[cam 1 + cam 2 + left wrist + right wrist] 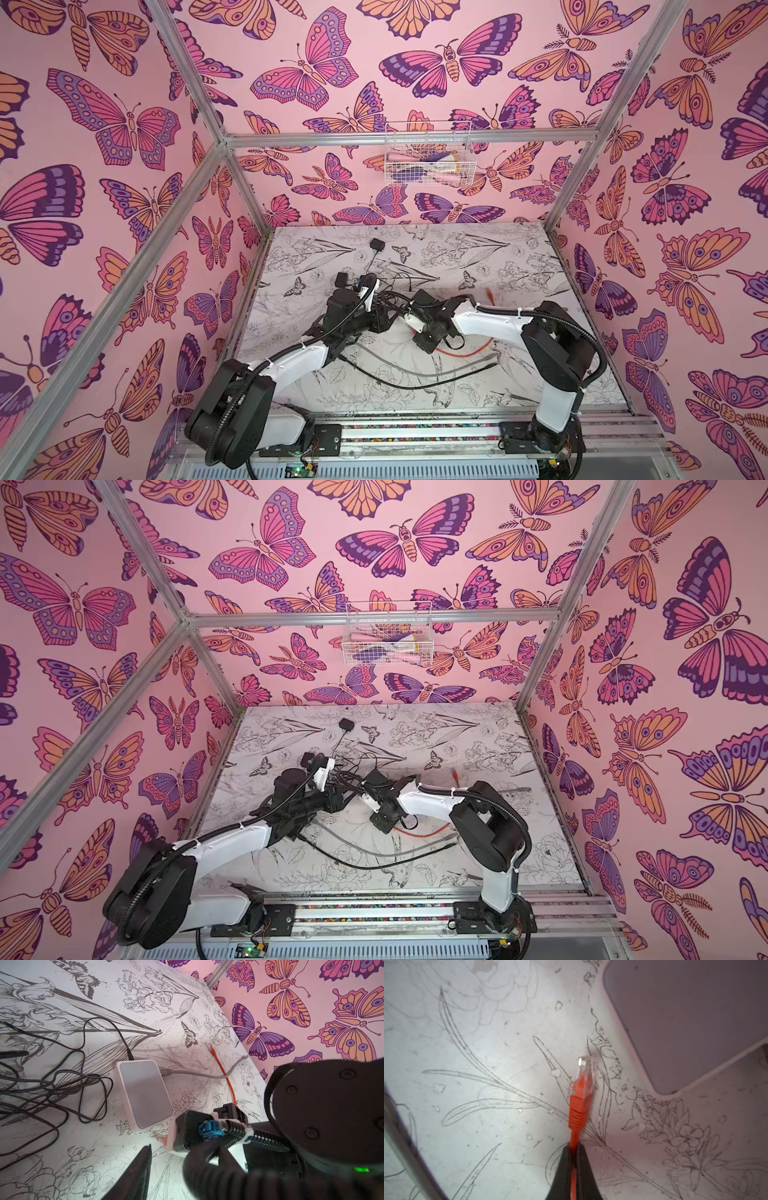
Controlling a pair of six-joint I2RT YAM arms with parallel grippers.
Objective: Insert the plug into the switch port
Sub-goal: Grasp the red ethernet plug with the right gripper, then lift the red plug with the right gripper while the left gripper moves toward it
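Your right gripper (574, 1148) is clamped tight on the thin orange cable (574, 1136), just behind the clear-tipped orange plug (582, 1084). Plug sits over the floral-print white surface (477, 1084), near a corner of the white rectangular plastic switch (685, 1022), not touching it. Left gripper (380, 321): can't tell if it's open or closed.

Bright, even light filled the cell, tinted pink by the walls (104, 208); shadows on the worktop (519, 257) were faint. Both top views were sharp. In the right wrist view the plug (584, 1076) was clear, the switch (685, 1022) hazy; in the left wrist view the nearest arm housing (332, 1109) blurred.
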